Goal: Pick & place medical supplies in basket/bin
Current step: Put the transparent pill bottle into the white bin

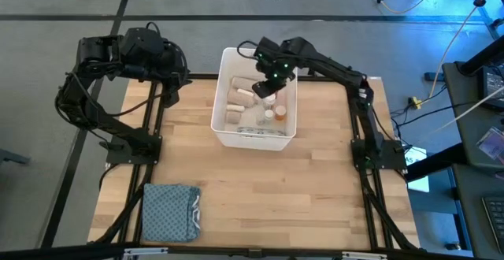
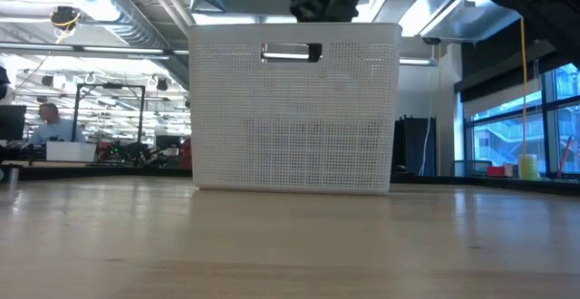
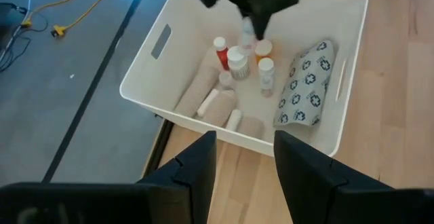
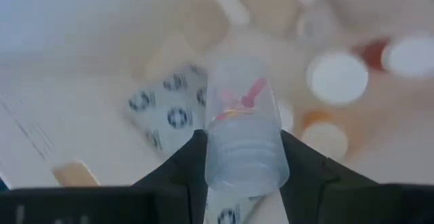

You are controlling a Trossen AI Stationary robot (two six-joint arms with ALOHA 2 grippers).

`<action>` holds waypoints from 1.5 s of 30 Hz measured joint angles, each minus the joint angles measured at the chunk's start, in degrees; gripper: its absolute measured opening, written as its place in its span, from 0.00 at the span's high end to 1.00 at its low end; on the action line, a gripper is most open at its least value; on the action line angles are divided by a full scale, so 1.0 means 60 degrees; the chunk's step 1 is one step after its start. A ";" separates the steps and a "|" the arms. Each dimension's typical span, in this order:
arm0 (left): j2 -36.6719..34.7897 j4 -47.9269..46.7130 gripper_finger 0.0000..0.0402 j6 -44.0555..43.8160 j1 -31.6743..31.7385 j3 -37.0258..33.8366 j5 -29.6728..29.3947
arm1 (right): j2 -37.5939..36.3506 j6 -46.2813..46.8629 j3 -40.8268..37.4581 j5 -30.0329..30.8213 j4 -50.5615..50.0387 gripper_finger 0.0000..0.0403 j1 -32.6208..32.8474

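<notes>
We find the basket (image 1: 253, 138) at the table's (image 1: 315, 189) far middle. In the basket lie bandage rolls (image 1: 239, 96) toward the left arm's side, pill bottles (image 3: 237, 60) beside them, and the dotted packet (image 3: 305, 85) along the near wall. The folded cloth (image 1: 170, 212) lies well apart, nearer than the basket and left of it.

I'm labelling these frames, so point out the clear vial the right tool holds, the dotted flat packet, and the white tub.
clear plastic vial (image 4: 243, 125): right wrist view, mid-body.
grey dotted flat packet (image 3: 305, 85): left wrist view, its centre.
white rectangular plastic tub (image 2: 294, 136): low view, perforated side wall.
</notes>
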 joint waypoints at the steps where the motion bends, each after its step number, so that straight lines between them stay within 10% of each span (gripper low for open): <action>1: 0.0000 0.0003 0.65 0.0004 0.0000 0.0000 0.0000 | 0.0044 0.0000 0.0000 -0.0029 -0.0243 0.67 0.0014; 14: 0.0000 0.0007 0.65 0.0015 0.0000 0.0000 0.0000 | 0.0162 0.0434 -0.0028 0.0692 -0.1184 0.67 -0.0029; 31: 0.0039 0.0007 0.65 0.0004 0.0000 -0.0004 0.0000 | 0.0470 -0.5103 -0.0047 0.3736 -0.0198 0.67 0.0430; 45: 0.0869 0.0011 0.65 -0.0236 0.0000 -0.0004 0.0008 | 0.0688 -0.4443 -0.0268 0.3278 -0.1274 0.67 0.0262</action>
